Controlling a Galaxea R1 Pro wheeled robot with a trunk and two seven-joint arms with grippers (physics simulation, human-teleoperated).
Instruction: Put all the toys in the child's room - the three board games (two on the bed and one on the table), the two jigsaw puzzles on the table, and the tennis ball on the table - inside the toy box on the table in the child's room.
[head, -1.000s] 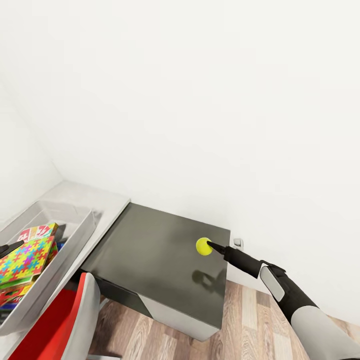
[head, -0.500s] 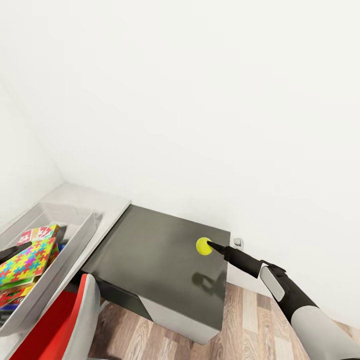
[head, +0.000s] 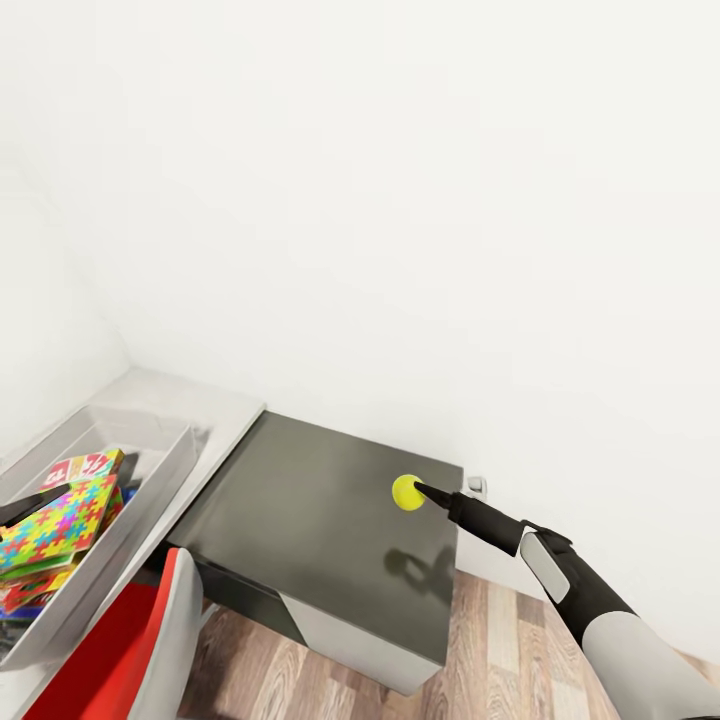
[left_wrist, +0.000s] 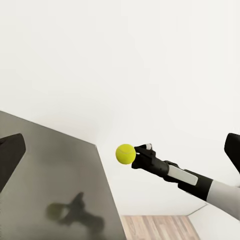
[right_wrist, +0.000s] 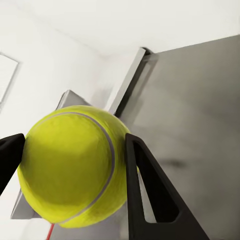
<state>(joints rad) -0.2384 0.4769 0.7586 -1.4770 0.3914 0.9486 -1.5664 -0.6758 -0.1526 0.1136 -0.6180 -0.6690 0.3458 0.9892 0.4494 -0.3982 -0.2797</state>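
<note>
Wall (head: 400, 200), plain white, behind everything in the head view. Below it, table (head: 300, 500): pale grey top at left, lower dark grey section at right, wood-plank floor (head: 520, 650) underneath. Toy box (head: 150, 470) on the pale top, translucent grey, holding a mosaic jigsaw puzzle (head: 55, 520) lying over other flat boxes; board game (head: 85, 465) beneath it with red-and-white print, lettering too small to read. Red-and-white chair (head: 130, 650) just beside the table edge.

Right gripper (head: 415, 491) held above the dark section, clamped on the tennis ball (head: 406, 492), shadow cast on the surface below. Seen from the side in the left wrist view: ball (left_wrist: 125, 153) at the tip of the black gripper (left_wrist: 136, 156), clear of the table (left_wrist: 50, 190). Closer still in the right wrist view: ball (right_wrist: 75, 170) pressed between two black fingers (right_wrist: 150, 195), white seam line visible, no brand mark legible.

Left gripper (head: 30, 503) over the toy box, dark tip only; spread of its jaws cannot be told.
</note>
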